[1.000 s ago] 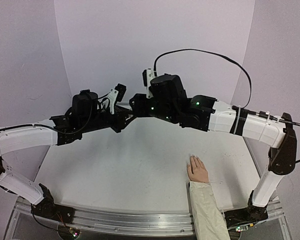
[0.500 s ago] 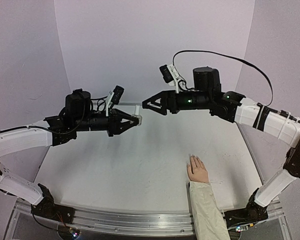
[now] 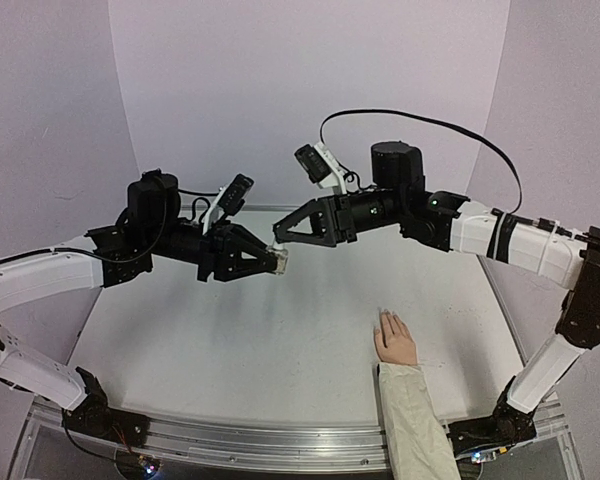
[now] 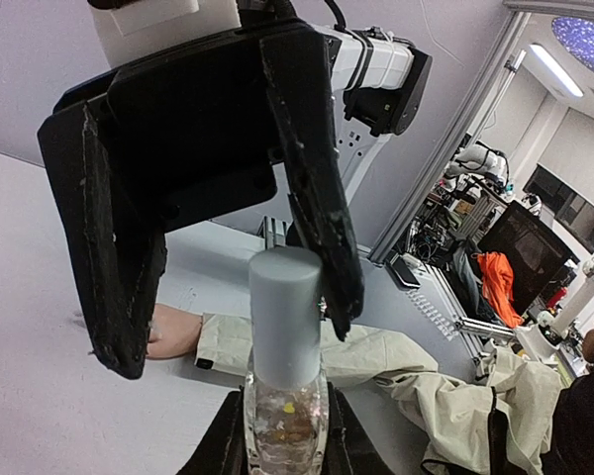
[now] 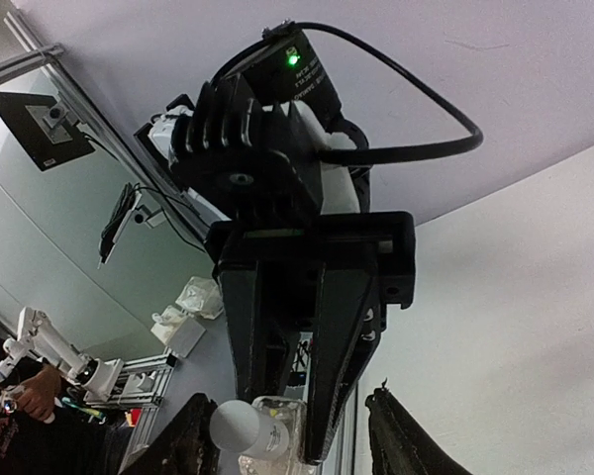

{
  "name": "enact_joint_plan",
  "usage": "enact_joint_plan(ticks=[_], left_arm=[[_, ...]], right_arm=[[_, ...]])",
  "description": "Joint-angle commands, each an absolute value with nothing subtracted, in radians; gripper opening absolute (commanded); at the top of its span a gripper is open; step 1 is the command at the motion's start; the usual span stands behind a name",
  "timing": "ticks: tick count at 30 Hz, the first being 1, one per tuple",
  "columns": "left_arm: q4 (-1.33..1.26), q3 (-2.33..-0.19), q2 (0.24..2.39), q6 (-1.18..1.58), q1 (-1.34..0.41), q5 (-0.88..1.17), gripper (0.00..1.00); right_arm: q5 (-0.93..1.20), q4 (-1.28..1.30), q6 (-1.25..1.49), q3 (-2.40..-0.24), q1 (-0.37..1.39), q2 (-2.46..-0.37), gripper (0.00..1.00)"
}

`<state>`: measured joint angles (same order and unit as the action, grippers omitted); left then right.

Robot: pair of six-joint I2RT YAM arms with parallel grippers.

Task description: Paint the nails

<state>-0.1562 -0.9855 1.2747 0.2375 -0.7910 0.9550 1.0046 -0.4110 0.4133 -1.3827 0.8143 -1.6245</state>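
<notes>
Bottle (image 4: pixel 285 371), clear, white-capped, holds yellowish flecks, clamped in left gripper (image 3: pixel 267 261).

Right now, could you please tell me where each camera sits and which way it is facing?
Top external: above and behind the bases, looking down over the table and hand; left arm and right arm show.
Left wrist: on the left arm, looking along the left fingers and their bottle at the right fingers.
Right wrist: on the right arm, looking past the right fingers at the bottle and left fingers.
Shared: both wrist views show the capped bottle.
</notes>
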Motion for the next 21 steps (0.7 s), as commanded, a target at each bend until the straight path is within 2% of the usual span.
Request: enact_joint_plan(ticks=[1, 7, 15, 19, 21], left_arm=[[-0.213, -1.051, 1.266, 0.247, -0.788, 1.017, 0.00], [-0.216, -1.052, 1.278, 0.247, -0.788, 1.020, 0.00], [-0.218, -1.058, 1.292, 0.244, -0.788, 1.008, 0.00], [-0.218, -1.047, 1.284, 0.244, -0.788, 0.903, 0.00], [-0.218, -1.030, 1.271, 0.236, -0.787, 0.799, 0.00]], right_arm=[[1.087, -0.492, 0.438, -1.413, 0.817, -1.634, 0.52], [1.084, -0.514, 0.453, -1.406, 0.817, -1.638, 0.39], [1.092, -0.529, 0.466, -1.402, 0.822, -1.652, 0.14], [1.078, -0.529, 0.471, -1.395, 0.824, -1.658, 0.02], [1.068, -0.529, 0.472, -1.390, 0.824, -1.660, 0.00]])
